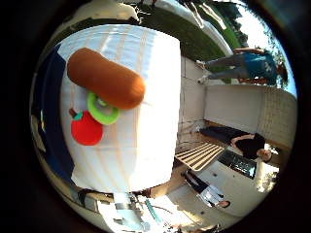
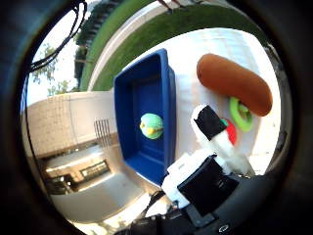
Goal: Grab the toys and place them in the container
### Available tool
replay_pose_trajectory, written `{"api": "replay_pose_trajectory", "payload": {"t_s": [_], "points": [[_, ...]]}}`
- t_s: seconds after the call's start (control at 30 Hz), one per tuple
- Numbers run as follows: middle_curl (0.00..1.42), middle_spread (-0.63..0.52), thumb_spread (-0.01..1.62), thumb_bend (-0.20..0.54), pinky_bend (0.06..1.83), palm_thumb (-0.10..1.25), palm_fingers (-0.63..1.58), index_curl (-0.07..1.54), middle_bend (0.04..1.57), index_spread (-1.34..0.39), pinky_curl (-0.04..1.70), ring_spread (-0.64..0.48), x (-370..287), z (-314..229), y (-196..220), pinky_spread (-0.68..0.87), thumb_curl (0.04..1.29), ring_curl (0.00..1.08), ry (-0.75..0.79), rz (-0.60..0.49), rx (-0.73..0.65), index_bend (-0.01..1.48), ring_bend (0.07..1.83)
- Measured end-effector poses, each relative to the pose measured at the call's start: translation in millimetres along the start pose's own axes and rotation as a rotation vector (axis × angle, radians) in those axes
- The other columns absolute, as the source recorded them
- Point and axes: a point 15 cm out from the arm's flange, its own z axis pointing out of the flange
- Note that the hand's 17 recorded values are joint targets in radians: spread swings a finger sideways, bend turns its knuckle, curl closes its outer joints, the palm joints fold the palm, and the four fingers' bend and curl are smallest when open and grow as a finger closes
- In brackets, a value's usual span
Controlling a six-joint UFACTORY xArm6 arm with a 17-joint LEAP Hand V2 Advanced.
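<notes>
While the hand (image 2: 210, 161) hangs above the white table (image 1: 146, 145), one finger (image 2: 211, 125) reaches out straight, holding nothing. Brown sausage toy (image 1: 104, 77), green ring (image 1: 102, 109) and red apple (image 1: 86, 128) lie touching on the table. Beside them, the blue container (image 2: 142, 93) holds a green ball toy (image 2: 151, 126).

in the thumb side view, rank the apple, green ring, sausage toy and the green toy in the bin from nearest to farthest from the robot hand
1. Apple: on the white cloth, partly hidden behind the robot hand.
2. Green ring: just beyond the apple, tucked against the sausage.
3. Sausage toy: beyond the ring.
The green toy lies off to the other side, in the blue bin; its rank against the sausage is too close to call.
</notes>
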Motion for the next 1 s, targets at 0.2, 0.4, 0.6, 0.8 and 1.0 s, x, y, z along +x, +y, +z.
{"api": "replay_pose_trajectory", "payload": {"t_s": [0.2, 0.4, 0.6, 0.8, 1.0], "points": [[0.32, 0.1, 1.16, -0.027, 0.59, 0.65, 0.14, 0.26, 0.17, -0.1, 0.27, 0.29, 18, 45, -9, 0.43, 0.42, 0.33, 0.0, 0.04, -0.046, 0.17, 0.44], [0.32, 0.09, 1.16, -0.026, 0.59, 0.65, 0.17, 0.26, 0.19, -0.07, 0.26, 0.29, 23, 77, -10, 0.43, 0.41, 0.33, 0.001, 0.05, -0.09, 0.17, 0.45], [0.37, 0.02, 1.15, -0.018, 0.64, 0.68, 0.57, 0.23, 0.32, -0.05, 0.24, 0.29, 21, 93, -8, 0.46, 0.41, 0.35, 0.023, 0.045, -0.121, 0.13, 0.61], [0.58, -0.09, 1.13, -0.007, 0.93, 0.8, 1.11, 0.17, 0.73, -0.25, 0.37, 0.14, 19, 90, -6, 0.43, 0.44, 0.54, 0.059, 0.017, -0.127, 0.15, 1.1], [0.75, -0.16, 1.11, -0.004, 1.27, 0.93, 1.14, 0.17, 0.96, -0.44, 0.54, 0.02, 5, 36, -4, 0.33, 0.49, 0.66, 0.054, 0.002, -0.054, 0.37, 1.24]]}}
